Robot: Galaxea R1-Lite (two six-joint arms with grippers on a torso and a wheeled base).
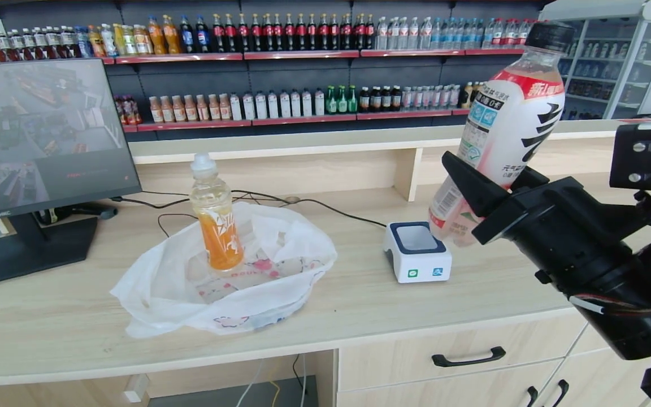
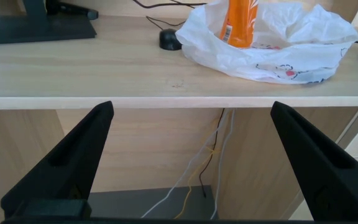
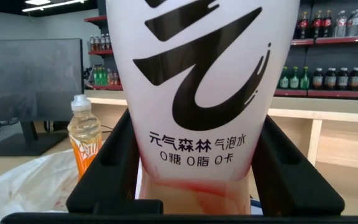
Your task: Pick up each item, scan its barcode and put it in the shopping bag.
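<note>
My right gripper (image 1: 475,206) is shut on a white-labelled drink bottle (image 1: 500,130) with a black cap, held tilted just above and to the right of the small white barcode scanner (image 1: 416,251). In the right wrist view the bottle (image 3: 201,93) sits between the two black fingers (image 3: 107,168). An orange drink bottle (image 1: 215,217) stands upright inside the white plastic shopping bag (image 1: 280,282) at the counter's middle. The left gripper (image 2: 191,162) is open below the counter's front edge, with nothing between its fingers; the bag (image 2: 278,50) and the orange bottle (image 2: 238,22) lie beyond it.
A monitor (image 1: 37,135) on a black stand occupies the counter's left. Cables (image 1: 303,203) run behind the bag. A raised wooden ledge (image 1: 303,147) backs the counter, with drink shelves behind. Drawers (image 1: 467,356) sit under the counter at right. A black mouse (image 2: 168,40) lies left of the bag.
</note>
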